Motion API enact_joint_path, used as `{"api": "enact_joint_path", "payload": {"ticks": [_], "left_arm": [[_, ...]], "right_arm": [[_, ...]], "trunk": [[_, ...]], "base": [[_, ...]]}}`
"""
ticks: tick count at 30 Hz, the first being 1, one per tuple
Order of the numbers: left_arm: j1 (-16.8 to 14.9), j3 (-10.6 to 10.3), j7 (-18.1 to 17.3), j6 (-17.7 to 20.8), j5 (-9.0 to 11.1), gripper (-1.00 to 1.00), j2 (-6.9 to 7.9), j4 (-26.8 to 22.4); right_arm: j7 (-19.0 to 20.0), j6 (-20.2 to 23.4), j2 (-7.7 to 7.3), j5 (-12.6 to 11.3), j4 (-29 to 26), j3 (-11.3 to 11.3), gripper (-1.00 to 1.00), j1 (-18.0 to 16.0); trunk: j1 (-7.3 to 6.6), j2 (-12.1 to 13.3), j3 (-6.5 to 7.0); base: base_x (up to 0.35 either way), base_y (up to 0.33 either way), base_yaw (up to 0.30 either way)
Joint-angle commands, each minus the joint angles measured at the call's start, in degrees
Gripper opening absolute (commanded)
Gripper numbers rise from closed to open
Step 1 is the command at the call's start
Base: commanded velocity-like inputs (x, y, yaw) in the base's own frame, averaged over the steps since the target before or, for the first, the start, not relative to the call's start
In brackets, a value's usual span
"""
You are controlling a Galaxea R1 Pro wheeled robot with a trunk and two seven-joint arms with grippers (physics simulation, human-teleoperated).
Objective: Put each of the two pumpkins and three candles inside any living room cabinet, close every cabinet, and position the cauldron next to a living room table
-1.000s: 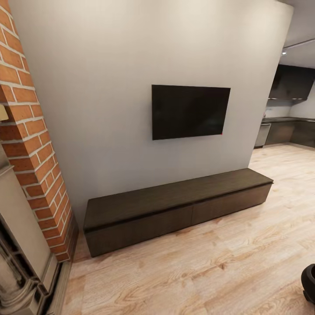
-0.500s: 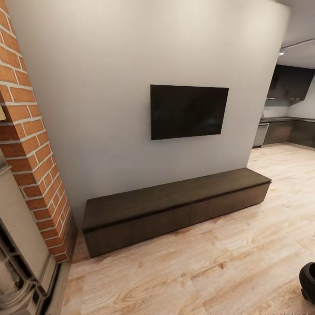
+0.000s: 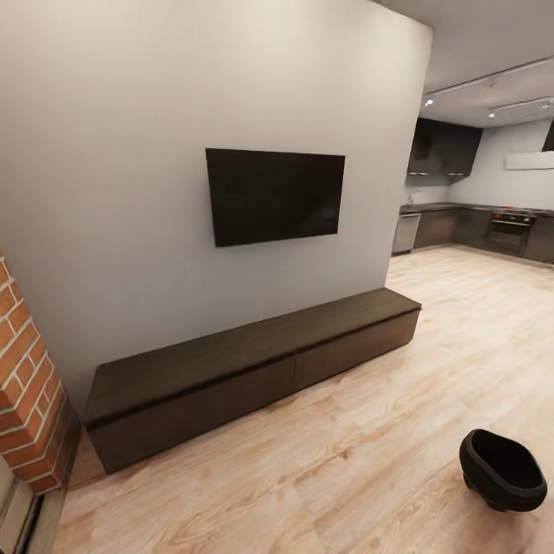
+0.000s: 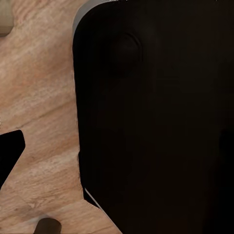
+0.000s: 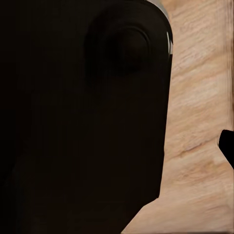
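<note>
We face the cabinet (image 3: 254, 369), which stands closed against the grey wall (image 3: 115, 192) below the television (image 3: 273, 196). The cauldron (image 3: 502, 469) sits on the wood floor (image 3: 346, 477), well apart from the cabinet. We cannot tell either gripper's state: both wrist views show a dark body over floor.

cauldron (image 3: 503, 469) right of cabinet (image 3: 254, 369)

No legible text, label, brand, number or sign: the wall screen (image 3: 275, 196) is blank, the cabinet (image 3: 254, 365) fronts plain.
</note>
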Motion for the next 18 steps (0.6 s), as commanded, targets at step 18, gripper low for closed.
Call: {"api": "enact_joint_path", "payload": {"ticks": [18], "left_arm": [[0.0, -0.2, 0.0, -0.1, -0.2, 1.0, -0.24, -0.1]], "right_arm": [[0.0, -0.1, 0.01, 0.0, 0.0, 0.0, 1.0, 0.0]], "trunk": [[0.0, 0.0, -0.16]], "base": [[0.198, -0.063, -0.289]]}}
